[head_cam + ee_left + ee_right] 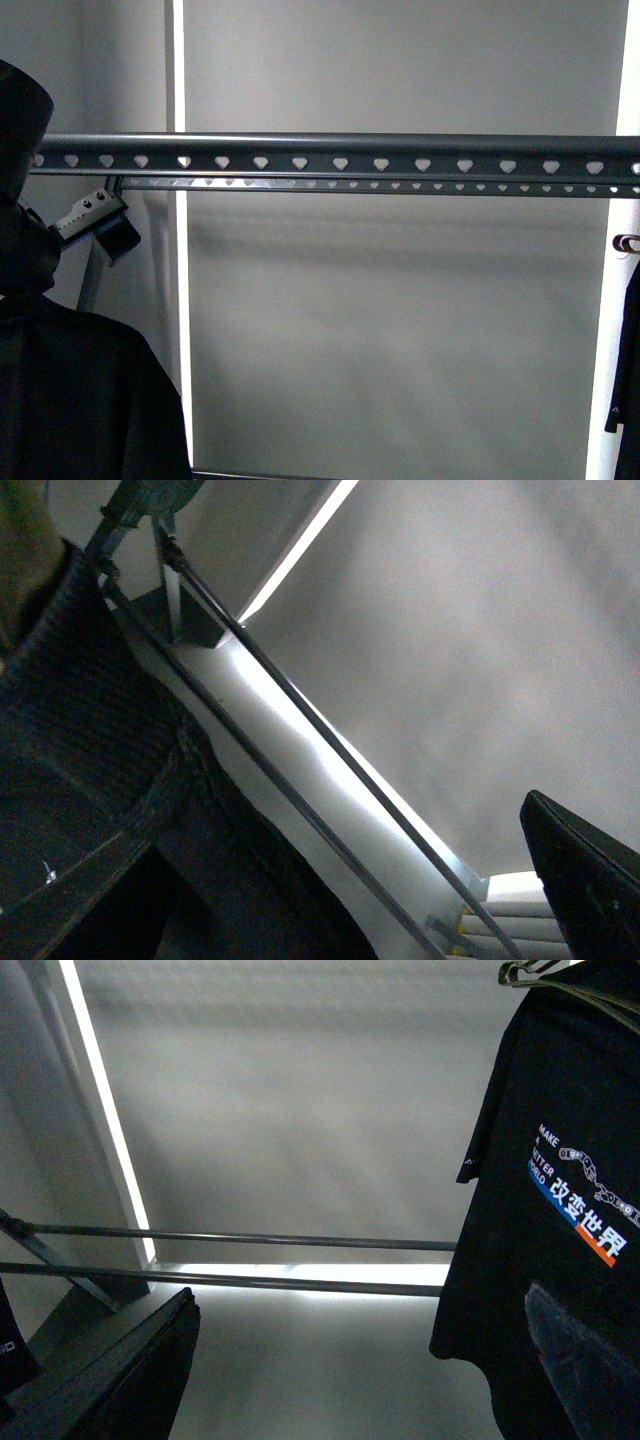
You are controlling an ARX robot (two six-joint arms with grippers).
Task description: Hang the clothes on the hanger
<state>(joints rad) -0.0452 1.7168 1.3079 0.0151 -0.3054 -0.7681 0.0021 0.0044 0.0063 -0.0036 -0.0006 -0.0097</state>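
Two dark garments edge the front view, but only the one at the far right is plainly the printed T-shirt (560, 1080). The right wrist view shows its white lettering and blue-and-orange graphic, with the cloth hanging straight down from a wire hook (625, 242). That hook sits just below the rail (340, 160), whose long axis runs level from left to right across the whole front view, with heart holes in a row. What the hook hangs from is out of frame.

The right end effector (360, 1293) has its fingers spread wide, with only wall and the lower bars (250, 1280) between them, so it grips nothing. The shirt lies off to one finger's side rather than inside the gap. That finger overlaps the shirt's lower part, and I cannot tell whether it touches the cloth.

Of the left end effector (335, 825), one finger shows clear, but the other side is lost under ribbed cloth (90, 700), so I cannot tell whether it is open or clamped. It is well apart from the shirt, near the dark garment (90, 400) at the front view's left.

The right arm looks nearer. The coming move likely turns on raising the hook above the rail and setting it square across the rail's length.
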